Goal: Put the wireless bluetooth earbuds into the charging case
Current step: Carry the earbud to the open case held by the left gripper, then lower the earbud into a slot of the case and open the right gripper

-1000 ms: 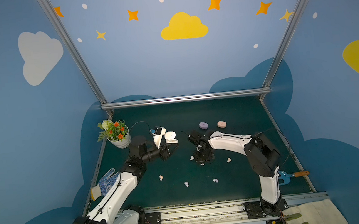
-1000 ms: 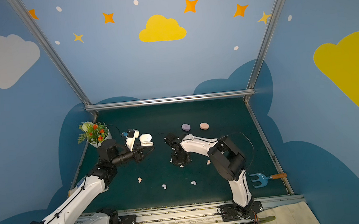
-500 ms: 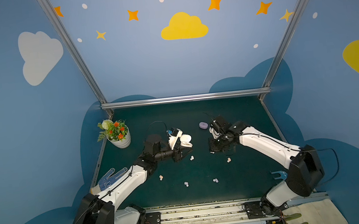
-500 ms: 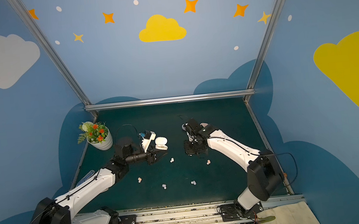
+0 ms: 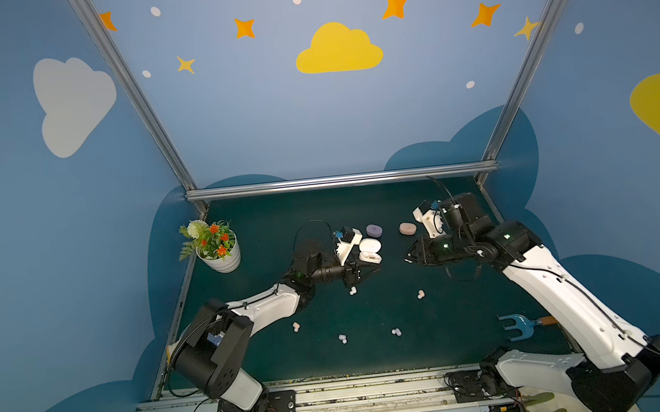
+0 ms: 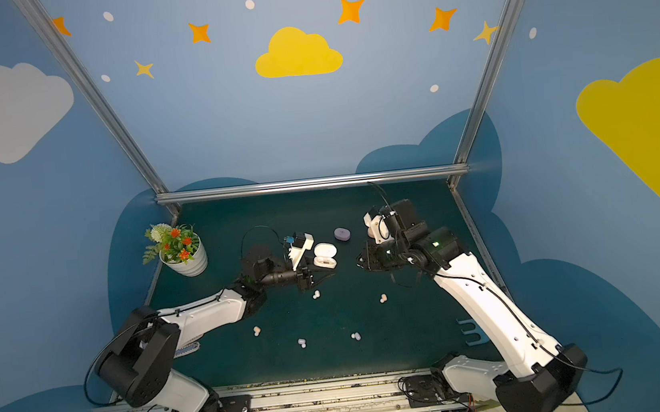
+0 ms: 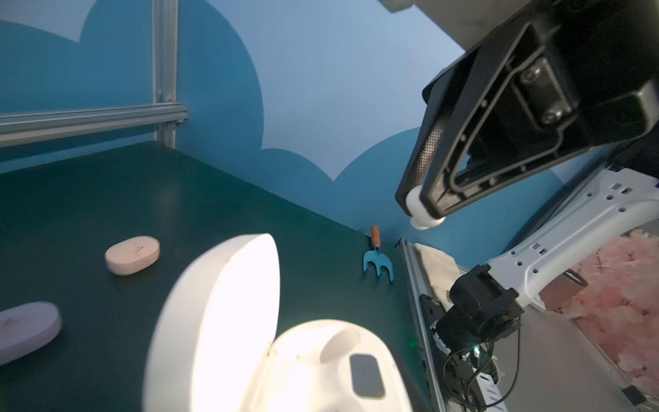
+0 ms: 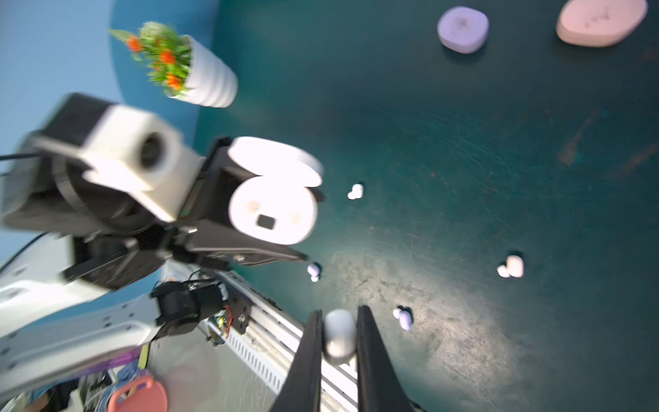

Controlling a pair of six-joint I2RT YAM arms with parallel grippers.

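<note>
Above the middle of the dark green table (image 5: 458, 327), the left hand (image 5: 368, 265) is clamped on the base of an open white oval plastic charging case (image 5: 369, 250). It holds the case clear of the surface with the lid standing up. To the right of the case, across an open gap, the right hand (image 5: 410, 257) points its fingers at it. Between its tips it pinches a tiny white bean-shaped plastic earbud (image 8: 339, 335), whose long axis runs roughly along the fingers. The right wrist view looks onto the case's open face, so that face seems turned towards the right hand. The two wells either side of a dark rectangle look empty. I judge the coming move to be a short rightward shift by the left hand, bringing the case to the right hand.

There are six earbuds, one pinched and five loose on the table:
- a loose white bud (image 5: 353, 291) just below the left hand
- a peach-pink bud (image 5: 420, 294) to the right of it
- a second peach-pink bud (image 5: 296, 326) near the left arm
- a pale lavender bud (image 5: 342, 338) nearer the front
- another lavender bud (image 5: 395, 331) nearer the front

There are three cases. One is the white case in the left hand. A closed lavender case (image 5: 374, 230) and a closed peach-pink case (image 5: 407, 228) both lie on the table behind the hands. One white potted plant (image 5: 215, 248) and one blue garden fork (image 5: 518, 326) stand off to the sides.
</note>
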